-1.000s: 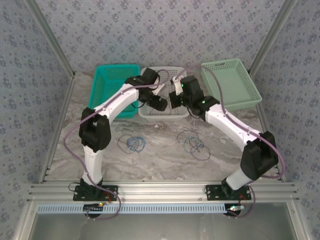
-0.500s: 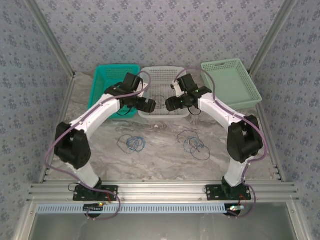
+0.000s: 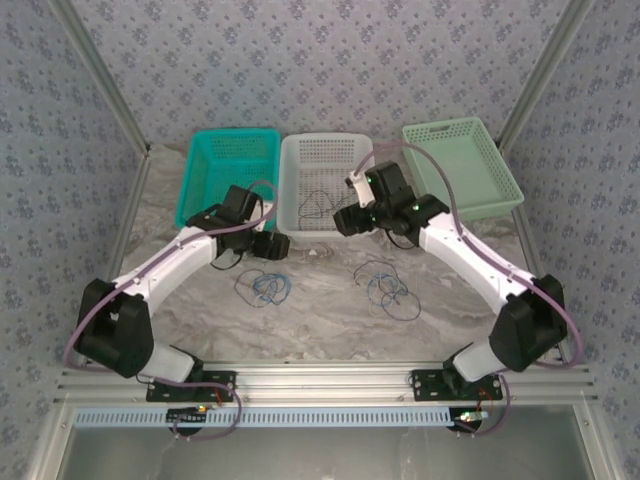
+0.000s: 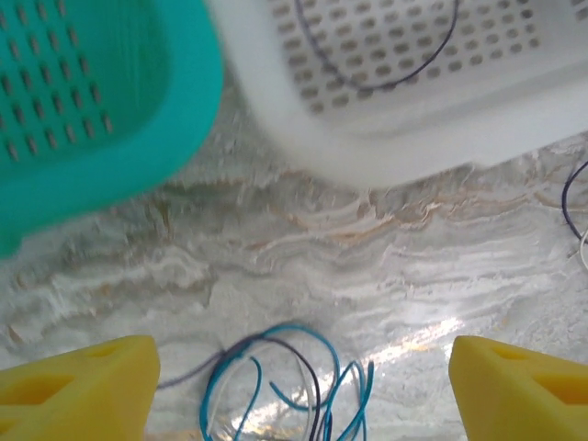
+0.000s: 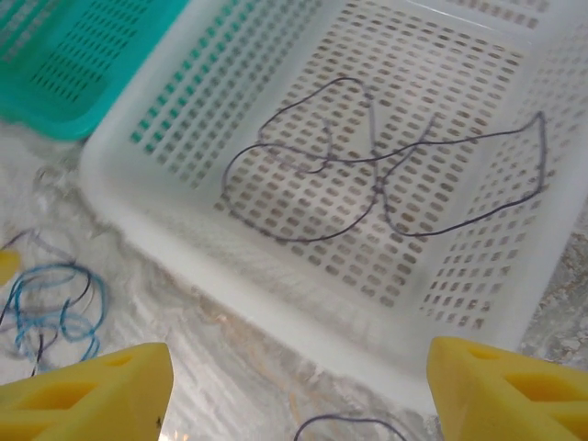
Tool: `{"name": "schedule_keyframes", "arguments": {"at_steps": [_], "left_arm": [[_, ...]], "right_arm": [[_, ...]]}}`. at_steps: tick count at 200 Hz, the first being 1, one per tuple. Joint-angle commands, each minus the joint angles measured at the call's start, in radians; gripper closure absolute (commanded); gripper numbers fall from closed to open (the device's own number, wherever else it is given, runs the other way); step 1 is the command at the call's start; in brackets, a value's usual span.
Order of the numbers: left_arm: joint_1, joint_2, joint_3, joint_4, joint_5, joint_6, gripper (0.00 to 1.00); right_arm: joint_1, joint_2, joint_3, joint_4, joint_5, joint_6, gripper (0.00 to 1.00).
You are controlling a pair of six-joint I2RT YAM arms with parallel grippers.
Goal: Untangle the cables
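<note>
One black cable (image 5: pixel 377 175) lies in loose loops on the floor of the white basket (image 3: pixel 300 150), where the top view also shows this black cable (image 3: pixel 318 203). A blue tangle of cables (image 4: pixel 294 386) with a dark and a whitish strand lies on the table under my left gripper (image 4: pixel 303 390), which is open with nothing held. From above the blue tangle (image 3: pixel 266 287) sits just in front of the left gripper (image 3: pixel 270 245). A second dark and blue tangle (image 3: pixel 388 288) lies to the right. My right gripper (image 5: pixel 299 386) hangs open and empty at the white basket's near wall.
A teal basket (image 3: pixel 205 160) stands left of the white one and a light green basket (image 3: pixel 500 190) stands to its right. Aluminium posts and patterned walls close in the table on both sides. Bare marble lies between the two tangles.
The left arm has drawn back from over the white basket. The left gripper has moved toward the blue tangle. The right gripper has opened, and the black cable lies in the white basket.
</note>
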Motion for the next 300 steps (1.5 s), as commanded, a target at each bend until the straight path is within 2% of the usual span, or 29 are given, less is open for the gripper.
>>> {"name": "schedule_keyframes", "arguments": {"at_steps": [1,26,41,72,118,212,261,300], "left_arm": [[0.054,-0.073,-0.074,0.048,0.099,-0.08,0.22],[0.07,-0.131,-0.15,0.05,0.094,-0.085,0.22],[0.074,-0.163,-0.183,0.049,0.081,-0.096,0.22],[0.107,-0.21,-0.247,0.081,0.088,-0.14,0.22],[0.207,-0.216,-0.317,0.096,0.128,-0.195,0.23],[0.217,-0.238,-0.367,0.132,0.151,-0.177,0.24],[0.217,-0.246,-0.363,0.131,0.152,-0.17,0.24],[0.217,-0.247,-0.36,0.135,0.157,-0.172,0.24]], "right_arm": [[0.071,-0.057,-0.108,0.052,0.011,-0.064,0.31],[0.165,-0.05,-0.224,0.15,-0.042,-0.085,0.37],[0.229,-0.01,-0.256,0.193,-0.028,-0.104,0.37],[0.313,0.131,-0.219,0.248,-0.011,-0.135,0.37],[0.372,0.327,-0.115,0.327,-0.011,-0.143,0.36],[0.383,0.478,0.002,0.411,-0.009,-0.128,0.37],[0.374,0.511,0.012,0.425,-0.04,-0.136,0.44],[0.363,0.514,0.003,0.435,-0.082,-0.143,0.56]]}}
